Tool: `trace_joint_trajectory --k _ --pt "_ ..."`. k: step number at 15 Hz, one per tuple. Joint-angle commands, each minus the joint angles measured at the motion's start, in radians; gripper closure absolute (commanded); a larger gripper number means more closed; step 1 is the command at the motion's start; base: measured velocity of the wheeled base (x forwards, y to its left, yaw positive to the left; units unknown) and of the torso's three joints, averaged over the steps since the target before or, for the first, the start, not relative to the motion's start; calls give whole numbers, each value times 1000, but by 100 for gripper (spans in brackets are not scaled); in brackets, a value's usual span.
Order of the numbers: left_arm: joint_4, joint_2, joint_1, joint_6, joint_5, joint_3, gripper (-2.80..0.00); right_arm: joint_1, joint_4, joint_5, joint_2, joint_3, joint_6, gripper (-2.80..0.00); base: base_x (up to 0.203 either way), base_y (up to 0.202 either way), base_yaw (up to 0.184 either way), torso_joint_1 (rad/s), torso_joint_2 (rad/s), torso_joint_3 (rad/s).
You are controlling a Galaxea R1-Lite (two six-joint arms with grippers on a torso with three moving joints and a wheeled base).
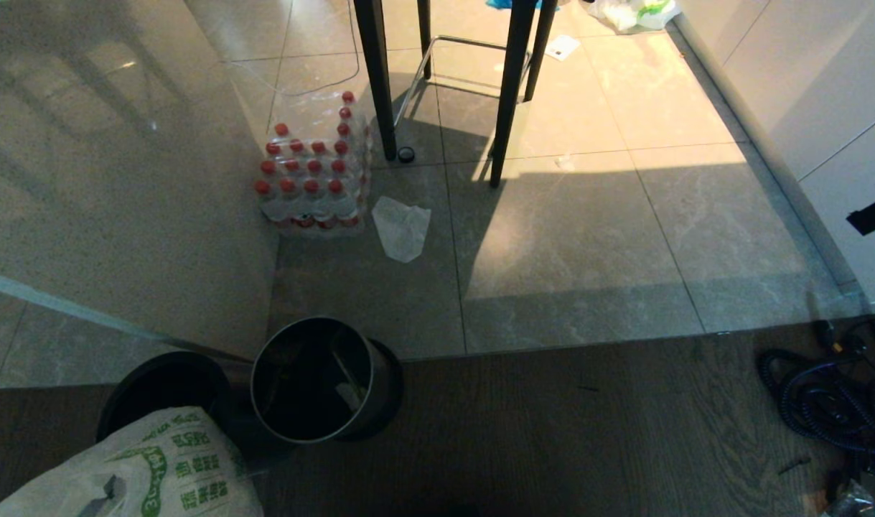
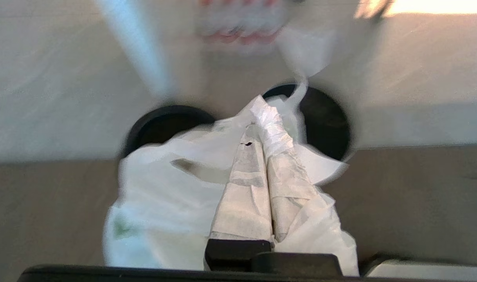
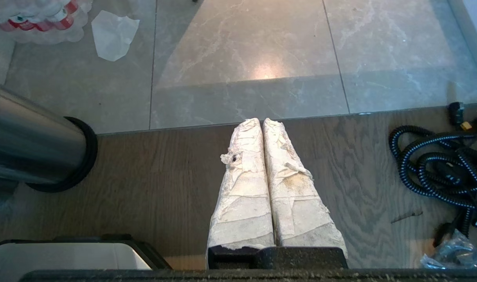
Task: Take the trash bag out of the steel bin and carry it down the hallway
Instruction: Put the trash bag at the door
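Observation:
The trash bag, white with green print, hangs at the lower left of the head view, out of the steel bin and just left of it. In the left wrist view my left gripper is shut on the trash bag, with thin plastic bunched round its taped fingers. The steel bin shows its dark inside beyond the fingertips. My right gripper is shut on nothing over the wood floor, with the steel bin off to its side. The hallway's tiled floor stretches ahead.
A black round container stands beside the bin. A glass panel rises on the left. Ahead are a pack of red-capped water bottles, a white tissue and black furniture legs. Coiled black cable lies right.

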Motion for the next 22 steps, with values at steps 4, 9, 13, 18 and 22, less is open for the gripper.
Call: trace_joint_trajectory --k 4,9,13,18,22 --pt "87 -4 1 72 -18 16 0 0 0 0 0 37 -1 0 0 0 0 0 0 0" --pt "80 -4 1 73 -28 27 0 0 0 0 0 37 0 0 0 0 0 0 0 0" --pt "86 -4 1 55 -25 27 0 0 -1 0 0 38 -1 0 0 0 0 0 0 0" --pt "85 -4 1 81 -28 28 0 0 0 0 0 37 -1 0 0 0 0 0 0 0" --pt "88 -4 1 90 -28 27 0 0 0 0 0 37 -1 0 0 0 0 0 0 0"
